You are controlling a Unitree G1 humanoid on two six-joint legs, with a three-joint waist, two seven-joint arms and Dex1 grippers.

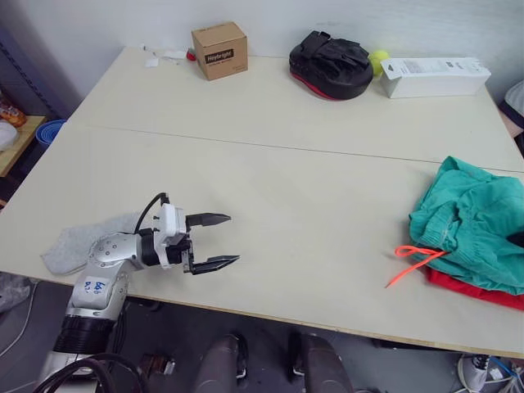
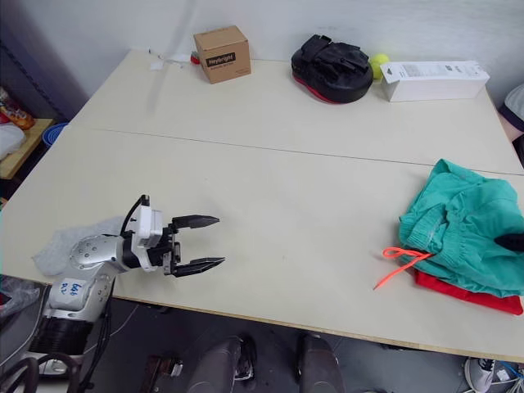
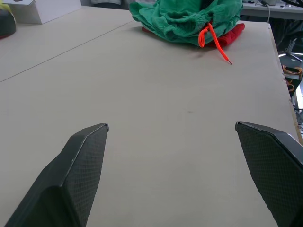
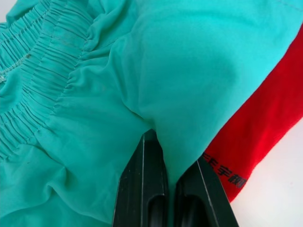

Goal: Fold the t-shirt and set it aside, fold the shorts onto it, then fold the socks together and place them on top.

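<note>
We judged the first two steps nearly done: the shorts (image 1: 473,223) lay on the t-shirt (image 1: 479,291) at the table's (image 1: 311,188) right edge, the right end effector (image 4: 171,189) pinching their fabric, while the socks (image 1: 78,243) waited unfolded beside the wide-open, empty left end effector (image 1: 214,241)

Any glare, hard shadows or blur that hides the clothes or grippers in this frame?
Head views: even light, no glare, only a soft shadow under the open left gripper. Left wrist view: table evenly lit, shorts clear. Right wrist view: right gripper pinching the shorts is near and a little soft; t-shirt print partly legible.
</note>
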